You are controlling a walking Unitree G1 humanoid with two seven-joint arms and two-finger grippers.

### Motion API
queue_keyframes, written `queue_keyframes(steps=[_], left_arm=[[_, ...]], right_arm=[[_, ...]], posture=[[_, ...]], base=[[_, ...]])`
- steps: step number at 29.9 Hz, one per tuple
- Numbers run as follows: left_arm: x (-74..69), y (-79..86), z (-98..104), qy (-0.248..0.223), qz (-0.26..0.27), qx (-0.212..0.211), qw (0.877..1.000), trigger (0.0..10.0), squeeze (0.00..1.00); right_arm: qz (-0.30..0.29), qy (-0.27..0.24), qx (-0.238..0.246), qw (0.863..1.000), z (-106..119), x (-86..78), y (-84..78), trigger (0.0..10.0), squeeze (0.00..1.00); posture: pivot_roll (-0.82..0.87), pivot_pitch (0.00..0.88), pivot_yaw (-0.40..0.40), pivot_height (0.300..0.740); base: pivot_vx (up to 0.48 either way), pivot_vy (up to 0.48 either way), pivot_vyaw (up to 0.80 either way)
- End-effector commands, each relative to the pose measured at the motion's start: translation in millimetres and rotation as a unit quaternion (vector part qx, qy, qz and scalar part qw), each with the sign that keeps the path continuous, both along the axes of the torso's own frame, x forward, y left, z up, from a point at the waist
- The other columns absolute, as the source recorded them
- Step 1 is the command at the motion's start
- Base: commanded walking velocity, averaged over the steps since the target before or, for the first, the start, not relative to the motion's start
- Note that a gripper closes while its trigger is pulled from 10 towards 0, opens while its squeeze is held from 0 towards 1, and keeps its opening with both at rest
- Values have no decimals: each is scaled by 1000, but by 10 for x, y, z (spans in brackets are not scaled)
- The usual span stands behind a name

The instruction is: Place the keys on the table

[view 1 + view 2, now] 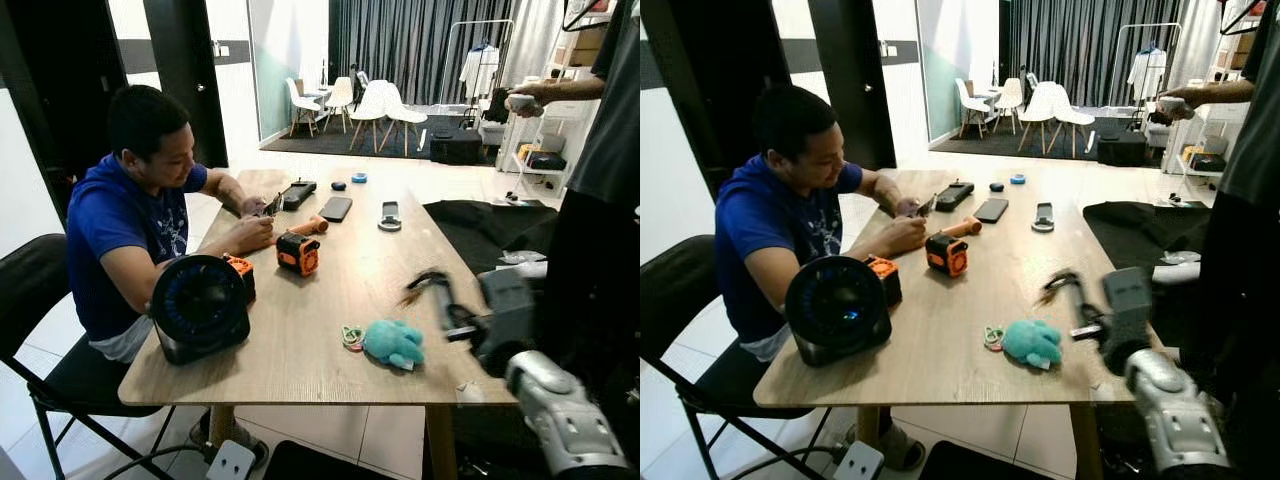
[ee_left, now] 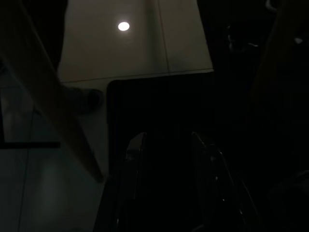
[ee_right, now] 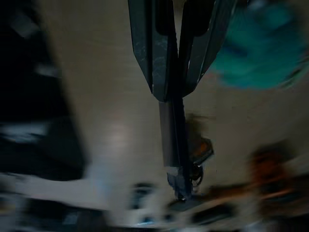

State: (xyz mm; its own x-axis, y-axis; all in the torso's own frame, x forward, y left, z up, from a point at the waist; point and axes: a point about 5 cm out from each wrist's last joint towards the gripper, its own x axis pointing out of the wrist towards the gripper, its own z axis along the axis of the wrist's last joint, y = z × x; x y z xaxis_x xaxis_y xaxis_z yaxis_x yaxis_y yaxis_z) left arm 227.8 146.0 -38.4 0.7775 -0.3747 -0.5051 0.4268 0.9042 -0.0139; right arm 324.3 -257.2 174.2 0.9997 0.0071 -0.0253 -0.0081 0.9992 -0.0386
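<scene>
My right gripper (image 1: 426,284) moves well above the right side of the wooden table (image 1: 320,310), blurred by motion. It is shut on the keys (image 3: 176,145), a dark strip with a small brown-orange piece dangling at its end (image 1: 411,294). A teal plush toy (image 1: 393,342) with a coloured ring (image 1: 351,337) lies on the table to the left of the gripper. In the dark left wrist view, my left gripper (image 2: 169,159) hangs still with its fingers apart and nothing between them.
A seated person (image 1: 130,200) works at the table's left side. A black fan (image 1: 200,305), an orange device (image 1: 298,254), a phone (image 1: 336,208) and small items lie on the table. Another person (image 1: 600,190) stands at the right. A power strip (image 1: 232,462) lies on the floor.
</scene>
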Motion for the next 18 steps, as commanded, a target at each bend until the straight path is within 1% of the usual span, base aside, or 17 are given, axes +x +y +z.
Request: queue_keyframes(steps=[1, 5, 6, 7, 8, 9, 12, 14, 18], left_arm=[[-18, 10, -12, 6, 1, -2, 1000, 10000, 0], [-18, 8, -12, 6, 0, -2, 1000, 10000, 0], [-16, 4, -12, 6, -1, -2, 1000, 10000, 0], [-4, -7, -2, 5, -3, -3, 1000, 10000, 0], [4, -11, 6, 3, -4, -3, 1000, 10000, 0], [4, -11, 6, 3, -4, -3, 1000, 10000, 0], [39, -40, 49, -10, -12, -10, 1000, 10000, 0], [66, -59, 88, -20, -18, -16, 1000, 10000, 0], [93, -65, 120, -27, -21, -17, 999, 10000, 0]], right_arm=[[-38, -1, 28, 999, -64, -48, -121, 10000, 0], [-51, 0, 42, 998, -105, -59, -157, 10000, 0], [-58, 1, 54, 997, -155, -54, -173, 10000, 0], [-69, 5, 78, 994, -243, -18, -189, 10000, 0], [-74, 6, 86, 994, -264, 5, -192, 10000, 0], [-74, 6, 86, 994, -264, 5, -192, 10000, 0], [-77, 11, 101, 992, -291, 90, -178, 10000, 0], [-75, 17, 101, 992, -293, 153, -170, 10000, 0], [-75, 17, 105, 992, -277, 212, -167, 10000, 0]], posture=[[47, 15, 46, 740], [47, 15, 46, 740], [47, 15, 46, 740], [43, 32, 54, 740], [42, 40, 55, 740], [42, 40, 55, 740], [36, 58, 57, 740], [37, 71, 58, 740], [40, 84, 55, 740]], base=[[0, 0, 0], [0, 0, 0], [0, 0, 0], [0, 0, 0], [0, 0, 0], [0, 0, 0], [0, 0, 0], [0, 0, 0], [0, 0, 0]])
